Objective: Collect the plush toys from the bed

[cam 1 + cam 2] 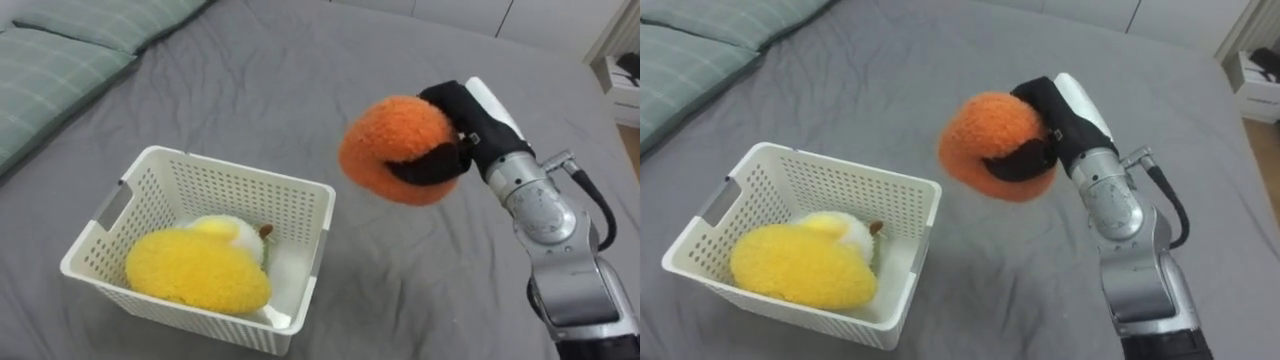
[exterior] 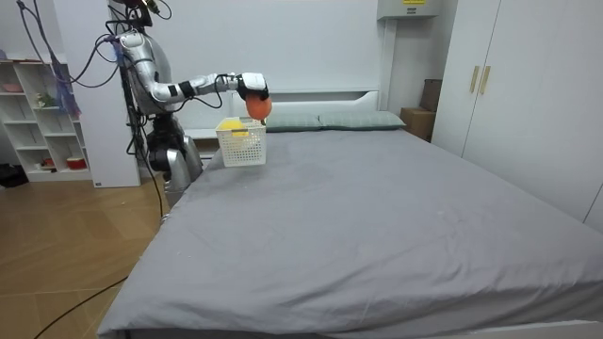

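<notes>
Orange plush toy (image 1: 395, 148), held aloft in my rig's right hand (image 1: 468, 112), dark fingers (image 1: 432, 165) curled round its lower side. It hangs over the bare grey bed (image 1: 300, 70), just beyond the right rim of the white basket (image 1: 250, 200). The basket sits lower, to the hand's left, with a yellow plush toy (image 1: 195, 268) inside. I judge the drop needs a short carry leftward over that rim.
</notes>
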Controlling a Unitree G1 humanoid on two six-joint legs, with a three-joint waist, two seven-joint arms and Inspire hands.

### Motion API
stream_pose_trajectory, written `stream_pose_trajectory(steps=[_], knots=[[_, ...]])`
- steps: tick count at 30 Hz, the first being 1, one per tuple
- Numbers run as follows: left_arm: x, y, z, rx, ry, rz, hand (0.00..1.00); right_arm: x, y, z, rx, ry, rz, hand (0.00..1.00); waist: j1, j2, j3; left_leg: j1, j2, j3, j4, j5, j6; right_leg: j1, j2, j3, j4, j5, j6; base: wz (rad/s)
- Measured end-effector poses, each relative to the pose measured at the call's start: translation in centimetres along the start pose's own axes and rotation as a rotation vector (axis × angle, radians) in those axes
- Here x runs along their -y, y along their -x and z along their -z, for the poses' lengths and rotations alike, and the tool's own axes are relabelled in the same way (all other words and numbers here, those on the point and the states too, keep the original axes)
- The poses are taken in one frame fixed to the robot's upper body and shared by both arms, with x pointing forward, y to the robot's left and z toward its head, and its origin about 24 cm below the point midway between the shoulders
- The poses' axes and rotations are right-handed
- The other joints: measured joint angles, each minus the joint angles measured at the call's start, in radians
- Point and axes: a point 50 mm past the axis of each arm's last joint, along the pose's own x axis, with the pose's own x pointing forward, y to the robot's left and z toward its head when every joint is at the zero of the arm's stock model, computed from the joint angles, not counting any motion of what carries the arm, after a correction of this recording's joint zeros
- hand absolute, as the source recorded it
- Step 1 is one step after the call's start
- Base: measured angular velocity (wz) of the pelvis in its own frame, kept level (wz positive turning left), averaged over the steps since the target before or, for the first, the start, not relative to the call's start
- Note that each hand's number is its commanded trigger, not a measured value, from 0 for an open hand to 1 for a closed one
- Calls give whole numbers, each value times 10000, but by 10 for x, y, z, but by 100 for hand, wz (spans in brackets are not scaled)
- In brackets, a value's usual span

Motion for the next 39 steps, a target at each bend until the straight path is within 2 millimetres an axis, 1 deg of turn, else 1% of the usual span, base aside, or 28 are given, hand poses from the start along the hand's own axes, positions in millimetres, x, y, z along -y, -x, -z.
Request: stream_pose_trajectory(steps=[2,3,4,6,10,11,13,14,15,16,17,18,19,21,23,24,25,26,27,28,32,34,37,39], knots=[[0,-1,-5,117,10,-2,0,-4,-2,-4,161,109,-228,70,82,-8,1,0,-2,-28,-1,1,-2,8,2,-17,-11,0,0,2],[0,-1,-10,235,30,5,0,-7,-2,-5,155,177,-470,69,215,-17,6,0,-5,-31,-1,2,-2,10,2,-24,-15,0,0,0],[1,-1,-12,288,39,11,0,-8,-2,-5,125,229,-595,70,264,-20,7,-1,-6,-36,-2,3,-2,11,1,-30,-15,0,0,0],[2,-1,-16,392,-61,54,0,-16,-3,-7,2,478,-1163,70,501,-42,10,-6,-9,-48,-2,8,-1,11,0,-35,-14,0,0,0],[3,-2,-18,369,-100,77,0,-21,-8,-17,269,619,-1645,72,710,-97,23,-133,-41,-207,2,61,0,-56,-23,-181,-14,0,0,12],[2,-2,-17,346,-110,68,0,-21,-10,-21,375,704,-1674,73,827,-125,35,-153,-51,-261,6,81,-4,-59,-25,-197,-15,0,0,11],[1,-2,-17,295,-178,36,0,-23,-15,-30,543,1019,-1847,73,1013,-188,85,-198,-52,-318,2,104,-21,-90,-15,-198,-14,0,-1,11],[0,-2,-18,327,-167,17,0,-24,-17,-35,655,1264,-1951,73,1085,-260,102,-253,-56,-391,6,125,-31,-116,-4,-223,-14,2,-3,12],[1,-2,-18,321,-171,57,0,-27,-19,-38,735,1416,-2074,71,1298,-303,102,-280,-58,-415,14,131,-36,-131,2,-237,-15,3,-5,12],[1,-2,-18,318,-174,93,0,-28,-19,-40,762,1447,-2150,69,1336,-321,93,-299,-62,-439,27,131,-36,-129,2,-257,-17,3,-5,18],[1,-1,-19,320,-171,113,0,-32,-21,-43,790,1506,-2296,58,1385,-366,94,-347,-93,-573,57,141,-39,-98,-8,-383,-37,5,-4,22],[1,-1,-20,352,-167,98,0,-38,-22,-46,798,1584,-2521,56,1535,-402,116,-349,-103,-637,60,165,-43,-78,-15,-457,-42,5,-4,22],[1,-1,-21,362,-165,93,0,-41,-22,-46,767,1578,-2655,56,1592,-422,115,-347,-108,-666,59,171,-44,-66,-16,-474,-47,5,-4,19],[1,-2,-24,342,-171,87,0,-55,-29,-44,479,1457,-3193,56,1629,-476,139,-346,-176,-905,70,236,-44,-6,-48,-632,-56,4,-3,28],[2,-2,-28,443,-282,114,0,-61,-30,-39,166,1369,-3463,55,1654,-509,186,-432,-228,-1110,165,262,-45,19,-65,-749,-53,4,-3,34],[2,-2,-30,439,-308,127,0,-64,-30,-35,-57,1326,-3668,54,1716,-530,185,-526,-247,-1194,245,265,-48,-2,-64,-751,-45,4,-4,27],[3,-2,-30,408,-309,130,0,-65,-30,-34,-168,1300,-3755,45,1761,-536,187,-552,-250,-1216,266,268,-51,-13,-61,-753,-37,4,-4,18],[3,-2,-29,325,-319,129,0,-66,-30,-31,-355,1274,-3853,33,1826,-546,180,-610,-260,-1279,304,272,-59,-25,-51,-752,-30,4,-4,19],[2,-2,-28,242,-378,101,0,-66,-30,-30,-457,1276,-3864,8,1863,-544,181,-697,-288,-1404,351,288,-71,-42,-42,-754,-31,4,-5,24],[2,-2,-28,202,-444,81,0,-66,-31,-29,-491,1270,-3858,0,1860,-554,181,-709,-305,-1468,354,311,-77,-43,-43,-752,-32,4,-5,26],[3,-2,-28,69,-519,108,0,-68,-31,-25,-692,1203,-3862,0,2026,-557,179,-721,-344,-1632,353,383,-105,3,-33,-788,-35,4,-7,13],[3,-2,-29,94,-517,98,0,-69,-31,-24,-768,1238,-3905,0,2132,-585,160,-720,-349,-1676,342,400,-107,12,-32,-800,-36,4,-7,7],[3,-1,-31,187,-637,68,0,-77,-32,-16,-1093,1338,-4071,0,2263,-622,135,-716,-355,-1695,332,418,-108,24,-33,-816,-35,4,-8,3],[3,-1,-33,258,-671,65,0,-81,-32,-10,-1332,1393,-4155,0,2362,-684,107,-721,-357,-1701,311,434,-108,14,-42,-853,-35,4,-8,0]])
